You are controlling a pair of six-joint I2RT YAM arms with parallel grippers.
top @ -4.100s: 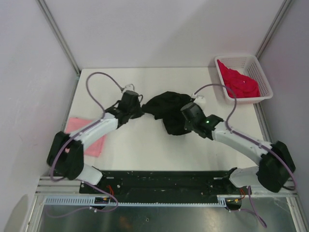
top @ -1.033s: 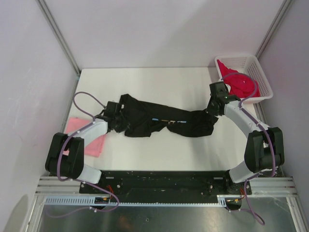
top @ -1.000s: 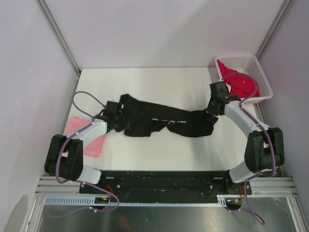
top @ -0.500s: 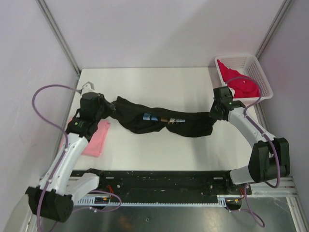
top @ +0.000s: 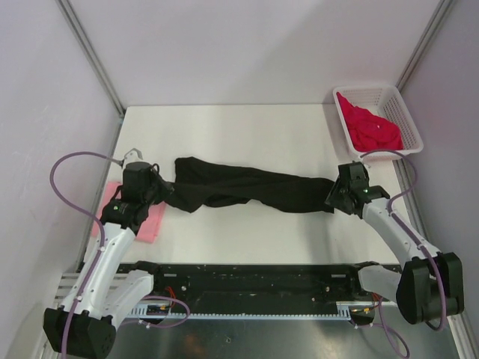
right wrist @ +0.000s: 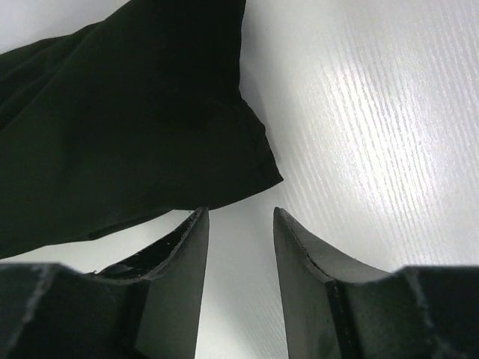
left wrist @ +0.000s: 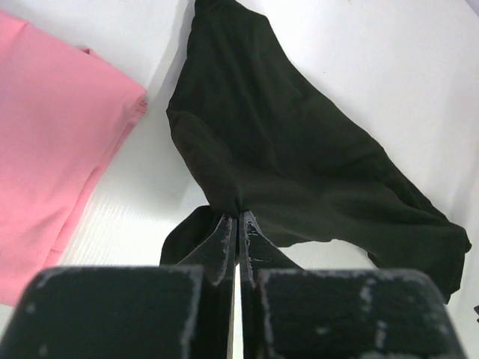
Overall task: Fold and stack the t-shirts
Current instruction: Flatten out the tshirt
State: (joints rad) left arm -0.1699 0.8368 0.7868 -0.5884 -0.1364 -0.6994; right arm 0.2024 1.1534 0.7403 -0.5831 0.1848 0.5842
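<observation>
1. The black t-shirt [top: 247,191] lies stretched long across the middle of the table [top: 239,131], probably to flatten it for folding.
2. The left gripper [left wrist: 238,224] is clamped on its left end. The right gripper [right wrist: 239,217] has its jaws apart beside the right end and holds nothing.
3. The pink t-shirt [top: 153,222] lies folded at the left edge, and the red t-shirt [top: 370,129] is in the basket [top: 403,105] at the far right corner.

The black cloth t-shirt [top: 247,191] lay stretched in a long band across the middle of the white table [top: 239,134], running left to right. The folded light pink cloth t-shirt [top: 153,223] lay at the left edge (just beside the band's left end). In the far right corner stood the white plastic lattice basket [top: 364,90], with the crumpled crimson-red cloth t-shirt [top: 370,129] in it.
</observation>
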